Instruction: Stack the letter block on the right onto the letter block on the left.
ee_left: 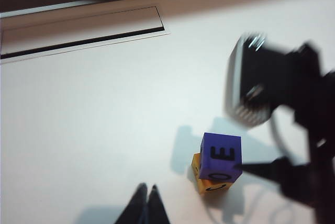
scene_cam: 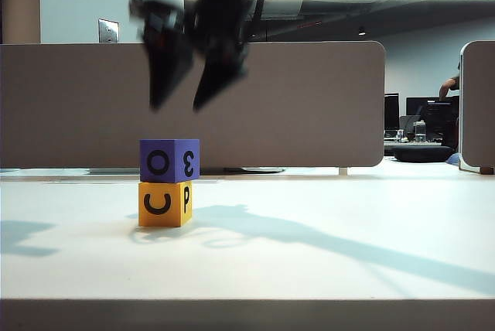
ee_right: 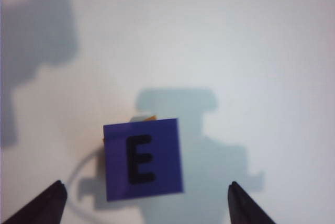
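A purple letter block (scene_cam: 169, 161) rests slightly askew on top of a yellow letter block (scene_cam: 165, 203) on the white table, left of centre. The purple block (ee_right: 142, 158) shows an E on top, with only a sliver of the yellow block (ee_right: 149, 117) showing behind it. My right gripper (scene_cam: 177, 105) hangs blurred above the stack, reaching across to the left. The right gripper (ee_right: 145, 183) is open, fingertips wide apart on either side of the purple block and clear of it. My left gripper (ee_left: 148, 187) is shut and empty, high above the table and well away from the stack (ee_left: 220, 156).
A grey partition (scene_cam: 309, 99) runs along the table's far edge. A long cable slot (ee_left: 84, 30) lies in the tabletop near that edge. The right arm's blurred black body (ee_left: 282, 93) hangs over the stack in the left wrist view.
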